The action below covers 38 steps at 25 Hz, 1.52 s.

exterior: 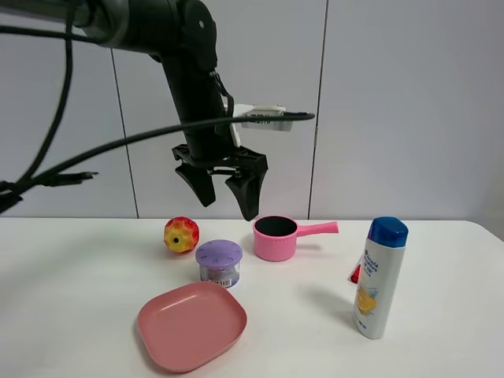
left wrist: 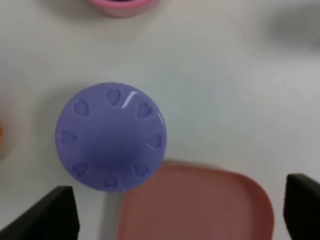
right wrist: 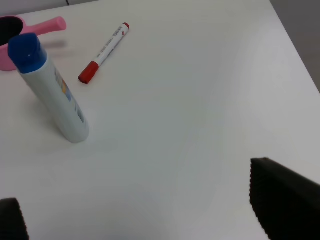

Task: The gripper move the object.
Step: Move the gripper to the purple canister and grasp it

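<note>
Now your left gripper (exterior: 230,206) hangs with jaws apart high above the tub (exterior: 219,262), which sits almost straight below; drop vertically.

A lab — bare white table (exterior: 71,315), plain grey wall panels (exterior: 394,94).

Plenty clipped or tucked away

From up high the marker (exterior: 354,274) is mostly hidden behind the bottle (exterior: 379,277), and the barcode (exterior: 220,277) on the tub (exterior: 219,256) is too small to read. Left wrist view is soft: saucepan (left wrist: 120,5) and plate (left wrist: 200,205) run off the edges, and the ball (left wrist: 1,135) is just an orange sliver.
</note>
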{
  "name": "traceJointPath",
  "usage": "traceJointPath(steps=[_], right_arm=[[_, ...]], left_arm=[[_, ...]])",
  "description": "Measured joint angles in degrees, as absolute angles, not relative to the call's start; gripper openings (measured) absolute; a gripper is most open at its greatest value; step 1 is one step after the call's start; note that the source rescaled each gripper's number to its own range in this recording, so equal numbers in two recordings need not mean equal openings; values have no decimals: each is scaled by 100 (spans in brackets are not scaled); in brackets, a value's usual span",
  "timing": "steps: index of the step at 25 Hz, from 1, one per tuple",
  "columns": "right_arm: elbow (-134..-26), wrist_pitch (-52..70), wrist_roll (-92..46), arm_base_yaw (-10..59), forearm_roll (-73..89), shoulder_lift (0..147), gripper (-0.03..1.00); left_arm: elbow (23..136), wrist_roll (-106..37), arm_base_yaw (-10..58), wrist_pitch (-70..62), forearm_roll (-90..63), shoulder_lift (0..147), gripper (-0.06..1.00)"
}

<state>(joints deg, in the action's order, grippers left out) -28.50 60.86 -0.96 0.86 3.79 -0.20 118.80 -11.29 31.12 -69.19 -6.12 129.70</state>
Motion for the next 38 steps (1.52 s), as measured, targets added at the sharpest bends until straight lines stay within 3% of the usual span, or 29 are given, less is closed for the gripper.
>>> traceJointPath(steps=[15,16,19,22,38], right_arm=[[-2850,6086,-96,86,379,-20,100],[-2850,6086,-96,86,379,-20,100],[-2850,6086,-96,86,379,-20,100],[-2850,6086,-96,86,379,-20,100],[-2850,6086,-96,86,379,-20,100]], left_arm=[[12037,-1612,3141,-6596,-344,13505,39],[12037,-1630,3141,-6533,-344,13529,44],[12037,-1729,3141,-6416,-329,13640,82],[12037,-1876,3141,-6430,-303,13794,96],[12037,-1910,3123,-6419,99,14046,100]])
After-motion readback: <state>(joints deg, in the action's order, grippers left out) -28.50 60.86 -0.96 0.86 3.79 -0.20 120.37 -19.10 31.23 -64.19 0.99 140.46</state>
